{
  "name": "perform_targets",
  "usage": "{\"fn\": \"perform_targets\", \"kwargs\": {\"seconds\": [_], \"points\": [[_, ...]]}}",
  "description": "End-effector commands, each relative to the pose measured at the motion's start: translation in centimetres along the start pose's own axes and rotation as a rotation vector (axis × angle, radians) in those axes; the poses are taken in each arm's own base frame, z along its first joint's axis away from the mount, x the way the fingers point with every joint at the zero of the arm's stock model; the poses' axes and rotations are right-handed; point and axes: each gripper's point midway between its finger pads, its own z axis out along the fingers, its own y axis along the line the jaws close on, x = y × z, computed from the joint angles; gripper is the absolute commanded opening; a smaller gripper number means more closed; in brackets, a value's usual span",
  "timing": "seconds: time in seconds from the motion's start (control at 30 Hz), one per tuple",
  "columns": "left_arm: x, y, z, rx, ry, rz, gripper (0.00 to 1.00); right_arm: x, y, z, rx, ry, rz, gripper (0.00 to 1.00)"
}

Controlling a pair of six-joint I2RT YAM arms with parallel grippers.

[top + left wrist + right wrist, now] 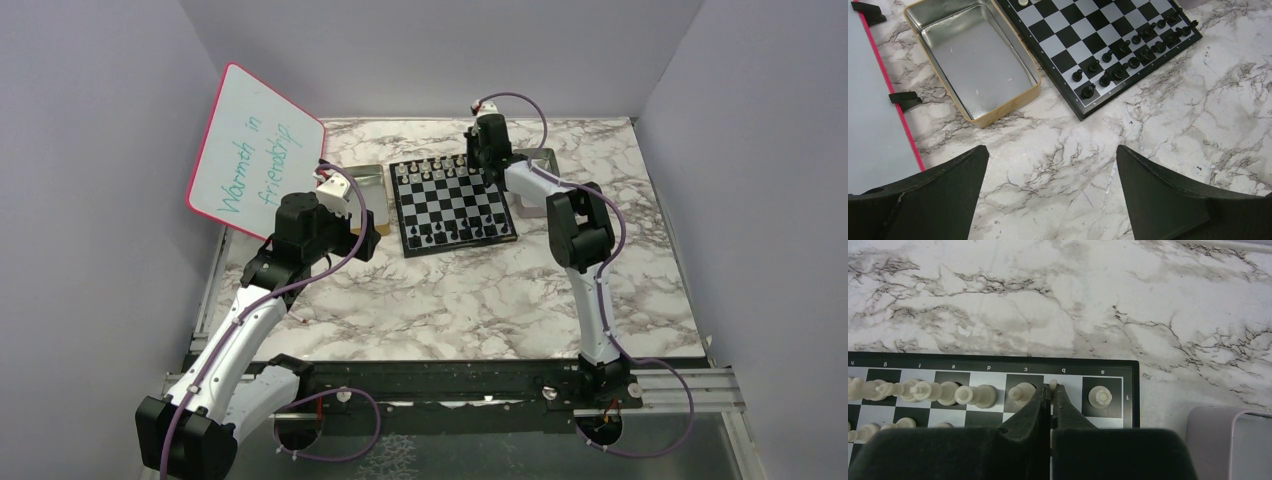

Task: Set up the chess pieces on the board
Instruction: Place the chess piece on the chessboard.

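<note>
Two hands are in view. The right hand (1052,388) is pinched together on a pale piece (1052,384) in the far row of the board (452,203), one square from its right corner. Other pale pieces (430,167) line that far edge, and black pieces (460,232) line the near edge. The left hand (1051,150) hangs spread wide above the marbled surface (450,300), near a tin tray (978,60) beside the board's left edge. A whiteboard (255,150) leans against the left of the plain lilac walls (430,50).
</note>
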Motion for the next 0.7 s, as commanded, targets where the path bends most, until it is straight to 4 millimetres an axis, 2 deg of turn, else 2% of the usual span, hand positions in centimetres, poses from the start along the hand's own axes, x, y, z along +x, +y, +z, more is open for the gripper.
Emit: {"fn": "perform_targets", "kwargs": {"seconds": [0.0, 0.23, 0.43, 0.67], "points": [[-0.2, -0.1, 0.0, 0.005, -0.006, 0.013, 0.99, 0.5, -0.3, 0.7, -0.007, 0.014, 0.012, 0.04], [-0.2, -0.1, 0.0, 0.002, -0.006, 0.013, 0.99, 0.8, -0.4, 0.7, -0.001, 0.022, 0.008, 0.09], [-0.2, 0.1, 0.0, -0.003, -0.003, 0.013, 0.99, -0.3, -0.5, 0.2, 0.003, 0.007, 0.002, 0.10], [-0.1, 0.1, 0.0, -0.006, -0.001, 0.014, 0.99, -1.8, -0.4, -0.4, 0.001, -0.021, 0.007, 0.19]]}}
